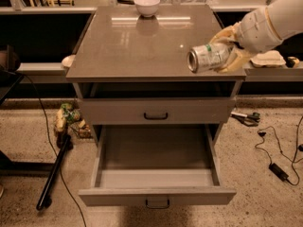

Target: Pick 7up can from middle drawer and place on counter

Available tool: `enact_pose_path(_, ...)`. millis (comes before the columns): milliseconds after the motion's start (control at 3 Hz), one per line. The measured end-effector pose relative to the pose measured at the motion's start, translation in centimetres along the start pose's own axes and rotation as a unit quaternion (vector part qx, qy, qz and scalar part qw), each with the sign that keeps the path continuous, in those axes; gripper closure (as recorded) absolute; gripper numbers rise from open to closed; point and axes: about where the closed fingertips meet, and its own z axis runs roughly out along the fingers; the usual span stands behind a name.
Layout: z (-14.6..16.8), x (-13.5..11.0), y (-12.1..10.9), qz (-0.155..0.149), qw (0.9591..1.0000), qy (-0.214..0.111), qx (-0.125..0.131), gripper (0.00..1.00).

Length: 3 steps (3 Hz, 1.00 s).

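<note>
My gripper (224,55) comes in from the upper right and is shut on the 7up can (206,57), a silver can with green markings. The can lies on its side with its top facing left. It hangs just over the front right part of the glossy grey-brown counter (137,46); whether it touches the slab I cannot tell. The middle drawer (156,176) is pulled out below, and its grey box is empty. Its front panel carries a small dark handle (156,203).
A white bowl (147,5) stands at the back of the counter. A closed drawer front with a black handle (156,115) sits above the open drawer. A black pole (53,174) and small objects (66,119) lie on the floor at left, cables and a power brick (278,170) at right.
</note>
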Motion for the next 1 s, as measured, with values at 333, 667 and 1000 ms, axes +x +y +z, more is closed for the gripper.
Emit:
enact_pose_path(333, 2.5, -2.0, -4.6, 0.014, 0.9998, -0.014, 0.007, 1.00)
enact_pose_path(667, 5.8, -2.2, -8.2, 0.050, 0.9984, -0.024, 0.011, 1.00)
enact_pose_path(1000, 9.1, -1.2, -10.5, 0.090, 0.9955, -0.029, 0.007, 1.00)
